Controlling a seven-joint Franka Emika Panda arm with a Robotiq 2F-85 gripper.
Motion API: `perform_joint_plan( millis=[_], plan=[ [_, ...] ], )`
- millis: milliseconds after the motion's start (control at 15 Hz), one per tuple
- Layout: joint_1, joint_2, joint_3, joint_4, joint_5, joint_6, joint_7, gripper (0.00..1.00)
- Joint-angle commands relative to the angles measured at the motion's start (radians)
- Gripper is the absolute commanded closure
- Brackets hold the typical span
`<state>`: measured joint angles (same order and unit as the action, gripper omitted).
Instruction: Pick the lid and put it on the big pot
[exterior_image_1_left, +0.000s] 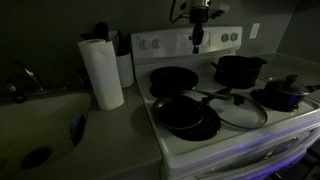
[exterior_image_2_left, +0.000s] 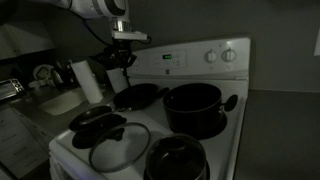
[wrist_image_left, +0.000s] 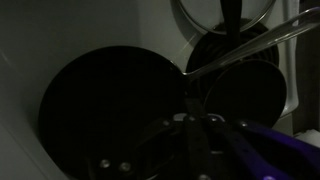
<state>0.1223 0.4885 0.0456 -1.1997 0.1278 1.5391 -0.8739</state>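
The gripper (exterior_image_1_left: 196, 47) hangs clenched and empty over the back of the stove (exterior_image_1_left: 215, 142), in front of the control panel (exterior_image_1_left: 165, 42). It is well apart from the lid (exterior_image_1_left: 238, 113).

1. Locate the lid. It lies flat on the front of the cooktop in both exterior views (exterior_image_2_left: 120, 146). It sits between the front frying pan (exterior_image_1_left: 184, 116) and the small pot (exterior_image_1_left: 280, 95).
2. Note the neighbours.
   - The front frying pan sits just beside the lid's rim.
   - A dark handle runs close to the lid's back edge (you cannot tell whether it touches).
   - The small pot, with its own knobbed lid, stands near the other side (exterior_image_2_left: 175, 160).
3. Locate the big pot (exterior_image_1_left: 240, 68). It stands uncovered on a rear burner, behind the lid and beside the rear frying pan (exterior_image_1_left: 173, 80). In an exterior view its side handle (exterior_image_2_left: 231, 101) points outward.
4. Check the borders.
   - The control panel rises directly behind the rear burners.
   - The lid lies near the front edge of the cooktop.
   - A paper towel roll (exterior_image_1_left: 101, 72) stands upright on the counter (exterior_image_1_left: 118, 140) beside the stove, with the sink (exterior_image_1_left: 40, 118) beyond it.
5. Check the open room. The air above the cookware is open in both exterior views.

The wrist view is very dark. It shows a round black pan (wrist_image_left: 100, 110) and a bright metal handle (wrist_image_left: 250, 45).
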Motion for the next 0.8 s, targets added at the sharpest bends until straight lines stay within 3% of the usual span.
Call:
perform_joint_plan(
  millis=[0, 400, 467, 733],
  plan=[
    [-0.025, -0.163, -0.012, -0.241, 0.029, 0.157, -0.011, 1.0],
    [-0.084, -0.322, 0.035, -0.528, 0.124, 0.467, -0.023, 1.0],
    [-0.076, -0.23, 0.036, -0.378, 0.095, 0.376, 0.005, 0.99],
    [-0.077, -0.288, 0.035, -0.477, 0.103, 0.433, 0.003, 0.99]
  ],
)
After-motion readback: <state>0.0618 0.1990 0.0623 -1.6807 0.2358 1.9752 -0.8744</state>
